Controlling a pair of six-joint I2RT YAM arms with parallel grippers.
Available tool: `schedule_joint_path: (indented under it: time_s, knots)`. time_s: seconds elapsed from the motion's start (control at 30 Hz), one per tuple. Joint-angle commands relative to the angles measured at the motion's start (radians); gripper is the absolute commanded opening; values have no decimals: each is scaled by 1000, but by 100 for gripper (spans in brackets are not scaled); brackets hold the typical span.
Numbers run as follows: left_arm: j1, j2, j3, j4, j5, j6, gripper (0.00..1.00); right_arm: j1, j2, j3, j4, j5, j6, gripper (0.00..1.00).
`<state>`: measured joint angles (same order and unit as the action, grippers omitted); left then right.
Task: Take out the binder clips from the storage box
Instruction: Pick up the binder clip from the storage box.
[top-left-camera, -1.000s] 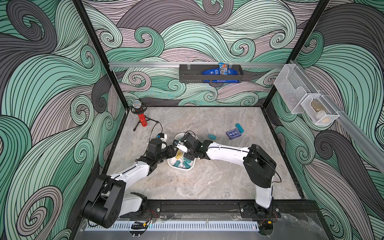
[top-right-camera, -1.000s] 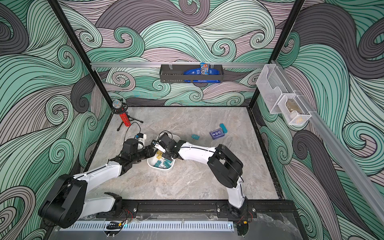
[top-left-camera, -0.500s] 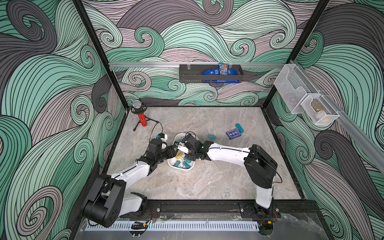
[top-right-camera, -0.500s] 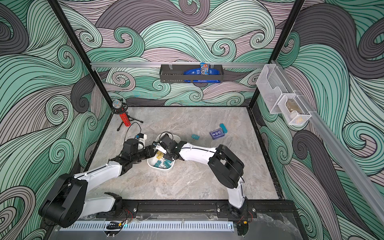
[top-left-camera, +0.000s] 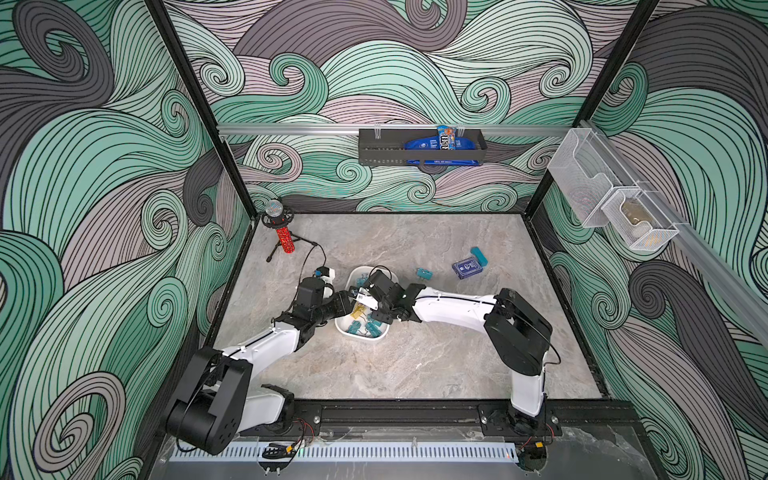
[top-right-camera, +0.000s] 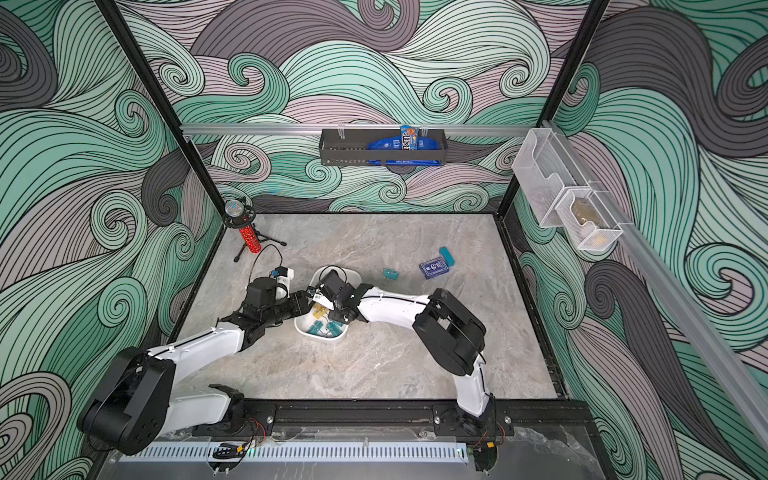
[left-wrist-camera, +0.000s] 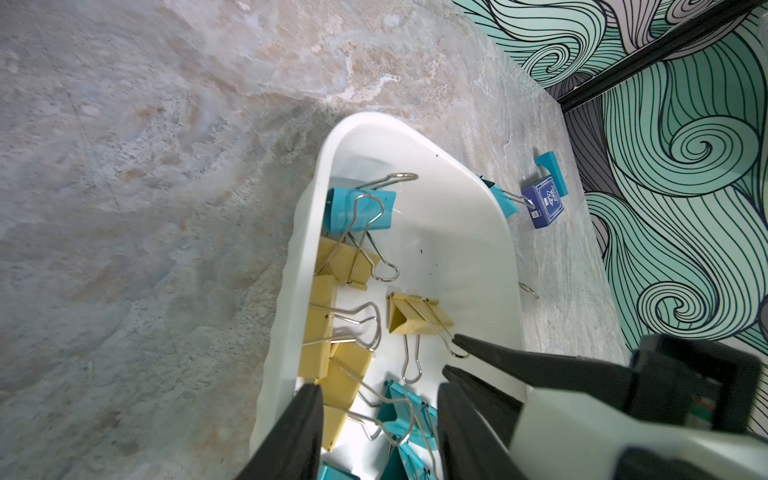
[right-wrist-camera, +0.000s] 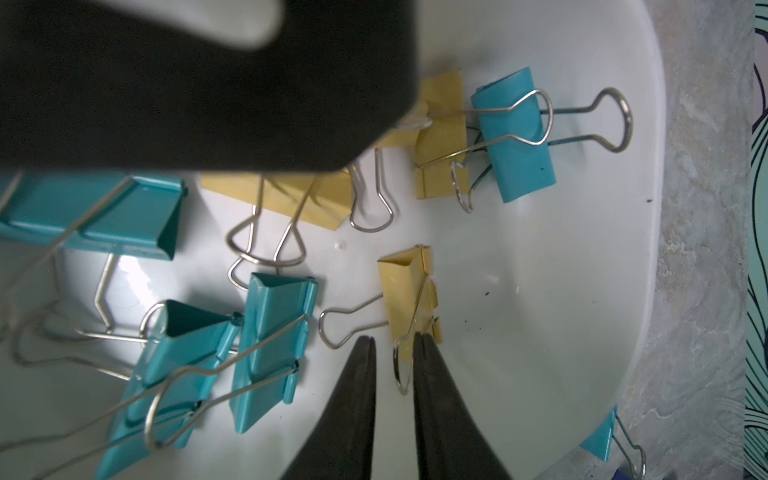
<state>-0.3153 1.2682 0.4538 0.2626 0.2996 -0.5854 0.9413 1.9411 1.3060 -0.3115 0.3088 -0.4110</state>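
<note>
Seemingly unclenched, right pincer straddles wire loop of a yellow binder clip

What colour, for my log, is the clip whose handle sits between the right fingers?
Pale yellow clip; right wrist view.

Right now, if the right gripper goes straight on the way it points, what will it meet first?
Most likely the pale yellow binder clip in the storage box: the right gripper has that clip's wire handle between its slightly parted jaws. Depth is unclear.
</note>
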Motion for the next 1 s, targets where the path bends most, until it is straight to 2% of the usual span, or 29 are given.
schedule_joint_path:
  time_s: [0.0, 0.2, 0.3, 0.8, 0.97]
  knots:
    - [7, 7, -5, 3, 7, 17, 48, -4, 21, 15, 6, 10, -4, 16]
    - [5, 9, -5, 4, 10, 17, 48, -13, 21, 9, 5, 19, -6, 9]
    - [5, 10, -6, 4, 10, 16, 48, -15, 6, 9, 5, 14, -8, 0]
    - [6, 16, -3, 5, 15, 16, 48, -28, -107, 30, 6, 5, -28, 0]
    - [5, 16, -3, 4, 18, 16, 48, -69, -167, 32, 6, 22, -31, 0]
